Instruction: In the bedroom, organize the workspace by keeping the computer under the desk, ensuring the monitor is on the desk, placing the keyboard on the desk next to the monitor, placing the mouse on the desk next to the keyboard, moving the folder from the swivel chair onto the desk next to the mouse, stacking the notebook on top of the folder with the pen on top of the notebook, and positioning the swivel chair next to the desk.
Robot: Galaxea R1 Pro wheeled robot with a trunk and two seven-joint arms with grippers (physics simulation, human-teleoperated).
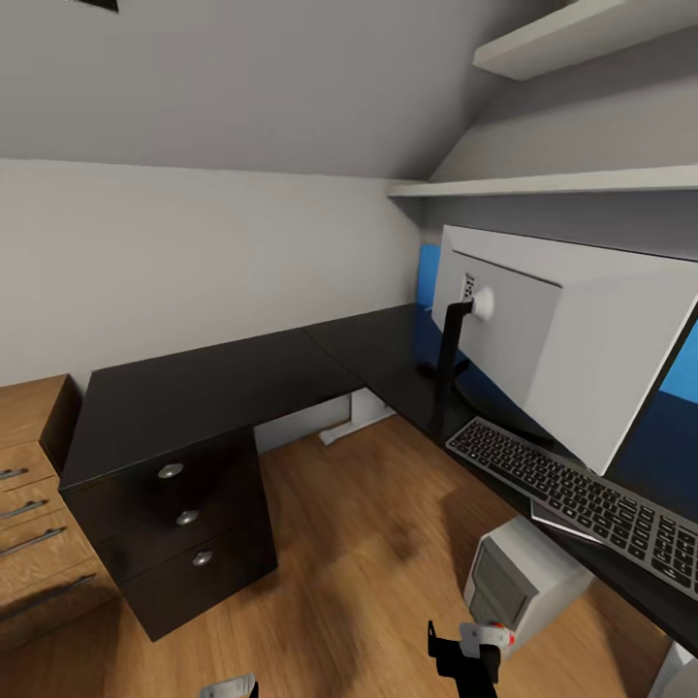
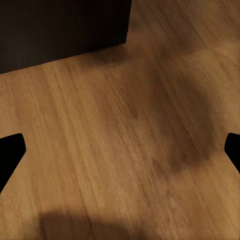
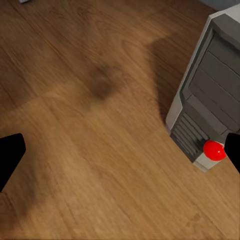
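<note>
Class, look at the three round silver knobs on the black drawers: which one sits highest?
The top drawer's knob, directly under the desk top. The middle knob and the bottom knob sit lower, each a little further right.

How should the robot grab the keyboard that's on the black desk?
Probably from above, by the two long edges of the keyboard. It lies flat on the desk, so the fingers cannot get under it, and it is thin and long. The edge toward the floor side is open; the monitor stands close behind, so keep clear of it.
</note>
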